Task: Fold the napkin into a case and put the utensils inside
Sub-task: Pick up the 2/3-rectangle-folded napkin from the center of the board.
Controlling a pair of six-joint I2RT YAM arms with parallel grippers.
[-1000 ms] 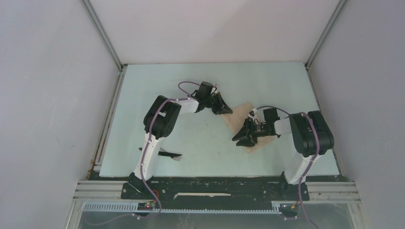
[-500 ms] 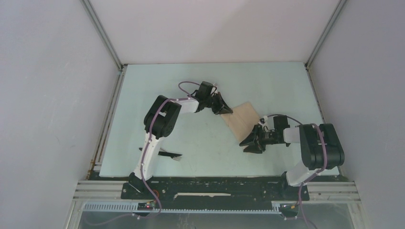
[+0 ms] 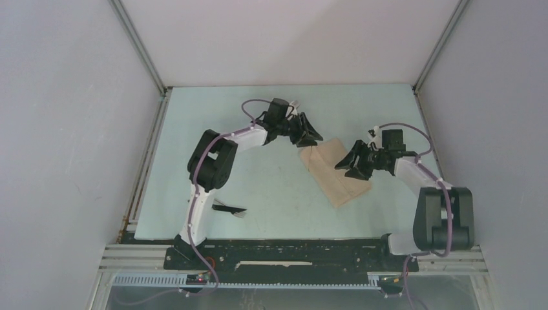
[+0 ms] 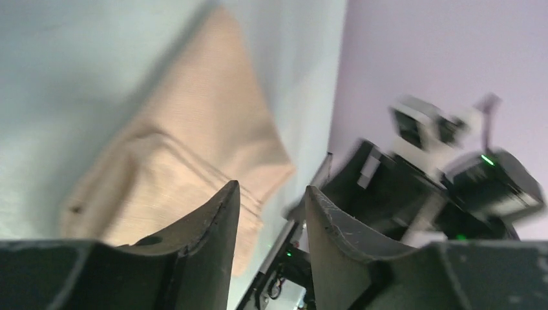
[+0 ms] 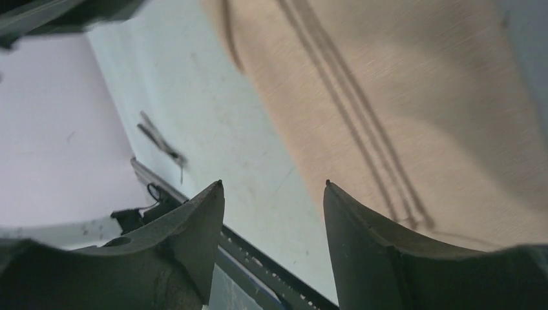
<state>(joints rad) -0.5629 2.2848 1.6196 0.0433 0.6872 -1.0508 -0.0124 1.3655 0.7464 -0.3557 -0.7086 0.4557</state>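
Utensils (image 3: 229,208): well behind both sets of jaws, down by the left arm (image 3: 208,169) base, so left is nearer. Left gripper (image 3: 312,137): jaws parted, nothing between them, napkin's far corner just under the tips. Napkin (image 3: 333,173): folded strip, long axis running from the left jaws toward the near edge. Right gripper (image 3: 353,169): jaws apart, empty, over the strip's right edge. Utensil pickup looks next.

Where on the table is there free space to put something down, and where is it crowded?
Free: the wide far strip of the table along the back wall, and the near middle between the utensils and the napkin. Crowded: around the napkin's far half, where the left gripper and right gripper hover.
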